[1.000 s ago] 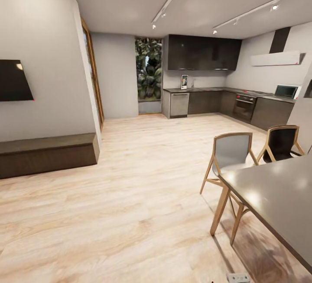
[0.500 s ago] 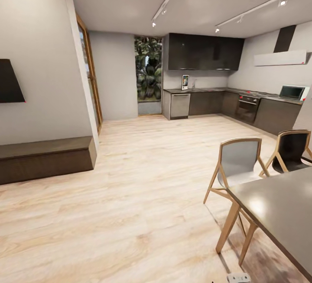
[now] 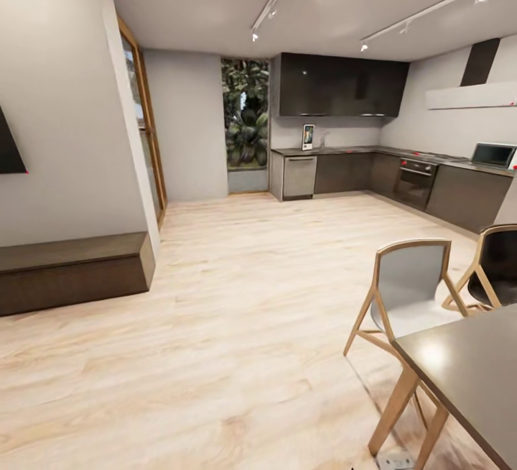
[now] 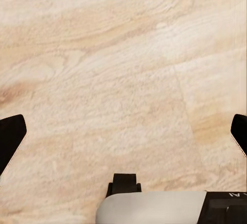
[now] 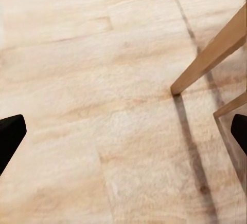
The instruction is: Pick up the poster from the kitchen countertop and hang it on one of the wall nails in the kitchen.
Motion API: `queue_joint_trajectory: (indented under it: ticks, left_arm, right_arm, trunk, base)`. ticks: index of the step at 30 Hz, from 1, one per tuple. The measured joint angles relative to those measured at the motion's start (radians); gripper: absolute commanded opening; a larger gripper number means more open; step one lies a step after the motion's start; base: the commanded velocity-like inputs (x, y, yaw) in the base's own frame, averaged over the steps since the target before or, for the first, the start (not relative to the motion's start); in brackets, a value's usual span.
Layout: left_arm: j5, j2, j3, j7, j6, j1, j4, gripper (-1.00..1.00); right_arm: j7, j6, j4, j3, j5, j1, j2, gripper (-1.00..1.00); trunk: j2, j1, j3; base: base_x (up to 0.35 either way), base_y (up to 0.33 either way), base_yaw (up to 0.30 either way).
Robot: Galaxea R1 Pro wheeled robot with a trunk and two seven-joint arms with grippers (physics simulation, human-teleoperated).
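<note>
1. Floor [image 3: 237, 297]: pale wood planks run from the foreground to the kitchen at the far end of the room.
2. Kitchen tabletop [image 3: 345, 149]: a grey L-shaped surface over dark cabinets, along the back wall and down the right-hand wall. An oven [image 3: 413, 181] is built in on the right run, and a microwave [image 3: 494, 154] stands on the surface further right.
3. Upper cabinets [image 3: 339, 86]: dark, glossy, mounted above the back run.
4. Dining table [image 3: 470, 369]: dark top with wooden legs, at the lower right of the head view. A grey-backed chair [image 3: 411, 290] stands just beside it; a black-backed chair [image 3: 499, 269] is further right, cut by the frame edge.
5. Low bench [image 3: 72, 272]: dark wood, against the left wall, below the corner of a black screen [image 3: 10, 150].
6. Poster [image 3: 308, 136]: upright on the kitchen tabletop, at the left end of the back run against the wall; too small for its artwork to be read.
7. Left claw [image 4: 123, 136]: dark fingertips spread wide at opposite frame edges, nothing between them, over bare floor.
8. Right claw [image 5: 123, 136]: likewise spread wide and empty, over floor beside wooden chair legs [image 5: 208, 59].
</note>
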Motion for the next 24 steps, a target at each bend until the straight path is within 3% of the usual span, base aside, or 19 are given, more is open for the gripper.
queue_joint_trajectory:
  ticks: [24]
  left_arm:
    - [0.000,0.000,0.000,0.000,0.000,0.000,0.000,1.00]
  right_arm:
    - [0.000,0.000,0.000,-0.001,0.000,0.000,0.000,1.00]
  trunk:
    - [0.000,0.000,0.000]
  base:
    - [0.336,0.000,0.000]
